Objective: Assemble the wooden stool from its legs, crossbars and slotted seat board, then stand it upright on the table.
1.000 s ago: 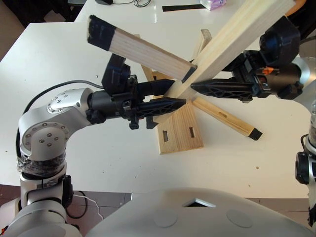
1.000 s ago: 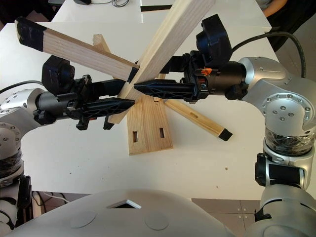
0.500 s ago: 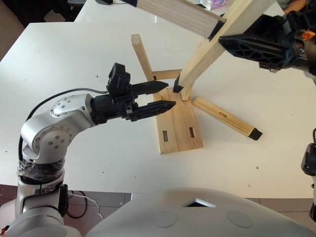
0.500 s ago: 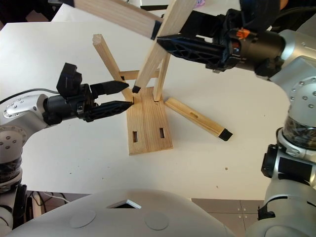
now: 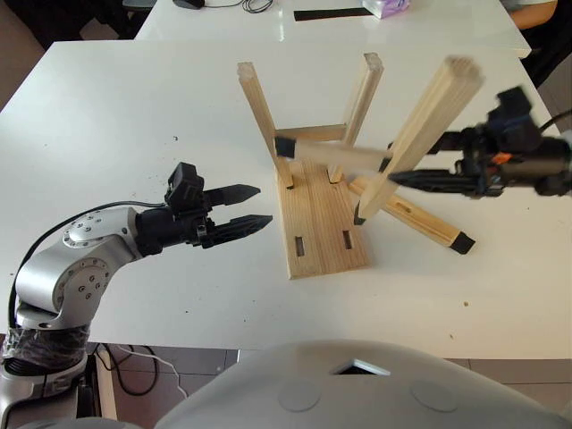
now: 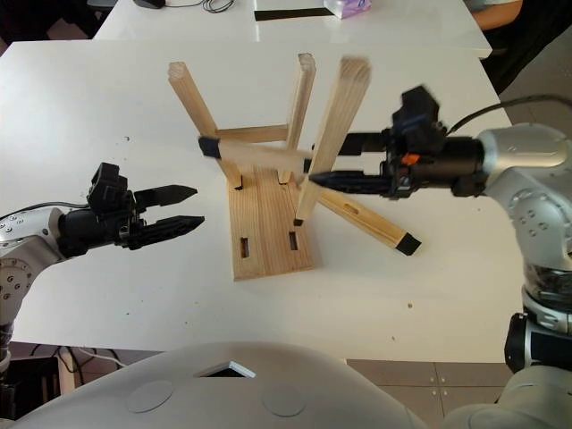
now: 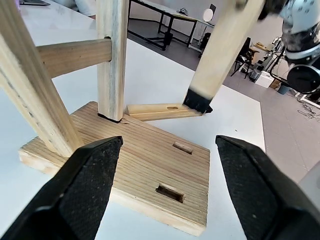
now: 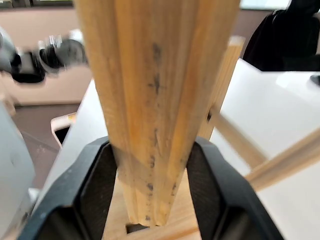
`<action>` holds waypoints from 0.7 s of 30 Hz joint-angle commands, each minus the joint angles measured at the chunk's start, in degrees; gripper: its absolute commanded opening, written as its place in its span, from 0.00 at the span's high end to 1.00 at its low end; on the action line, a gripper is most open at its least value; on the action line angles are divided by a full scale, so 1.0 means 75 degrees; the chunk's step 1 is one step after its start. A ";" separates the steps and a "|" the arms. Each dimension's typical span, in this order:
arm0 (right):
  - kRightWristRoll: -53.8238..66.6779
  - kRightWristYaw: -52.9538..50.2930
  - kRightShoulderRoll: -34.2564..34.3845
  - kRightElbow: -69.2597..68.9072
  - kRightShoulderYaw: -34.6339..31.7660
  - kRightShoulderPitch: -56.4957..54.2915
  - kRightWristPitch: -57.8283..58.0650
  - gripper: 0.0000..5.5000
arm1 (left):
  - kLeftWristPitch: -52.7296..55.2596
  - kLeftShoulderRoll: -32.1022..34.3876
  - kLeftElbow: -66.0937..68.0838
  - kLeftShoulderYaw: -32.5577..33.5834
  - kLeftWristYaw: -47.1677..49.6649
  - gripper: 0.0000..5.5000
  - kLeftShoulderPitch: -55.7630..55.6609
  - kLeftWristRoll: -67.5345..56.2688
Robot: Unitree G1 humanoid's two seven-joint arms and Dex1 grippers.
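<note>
Two legs stand planted at the far end of the slotted seat board, which lies flat on the white table: the left standing leg and the right standing leg, tied together by a short crossbar. Nearer the robot, two empty slots show in the board. Over on the right, the right gripper has its jaws clamped on the held leg, gripping it partway up. That leg hangs tilted in the air, top leaning off to the right, black-capped foot down just off the board's right edge. A black-tipped bar juts from the held leg towards the left, crossing in front of the two standing legs. Seen from the right wrist, the wood sits squeezed between both pads. Just right of the board a loose leg lies flat on the table, its black cap pointing away from the board and its other end right by the held leg's foot; whether those two touch, I cannot tell. On the left, the left gripper hovers off the board's left edge, about level with its middle. Its jaws are spread wide with nothing between them, and its fingers aim across at the board.
</note>
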 commanded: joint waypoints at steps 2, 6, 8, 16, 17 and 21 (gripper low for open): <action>-0.0566 0.0018 0.0405 -0.0332 0.0278 0.0470 -0.0817 0.63 | 0.0037 0.0274 -0.0218 -0.0118 -0.0407 0.37 0.0289 0.0154; -0.0793 -0.0126 0.0629 -0.0418 0.0352 0.0653 -0.1104 0.63 | -0.0145 0.0451 -0.0695 -0.0748 -0.0686 0.37 0.0810 0.0695; -0.0912 -0.0142 0.0708 -0.0446 0.0410 0.0771 -0.1237 0.63 | -0.0367 0.0541 -0.0886 -0.1213 -0.0783 0.37 0.1024 0.1193; -0.1665 -0.0092 0.0932 -0.0339 0.0809 0.1376 -0.2023 0.63 | -0.0435 0.0221 -0.0699 -0.2212 -0.0591 0.37 0.0334 0.1996; -0.1757 -0.0085 0.0970 -0.0328 0.0865 0.1460 -0.2132 0.63 | -0.0421 0.0180 -0.0698 -0.2355 -0.0540 0.37 0.0265 0.2101; -0.2081 -0.0021 0.0988 -0.0214 0.1060 0.1757 -0.2568 0.63 | -0.0873 0.0264 -0.0644 -0.3140 -0.0523 0.37 0.0259 0.3045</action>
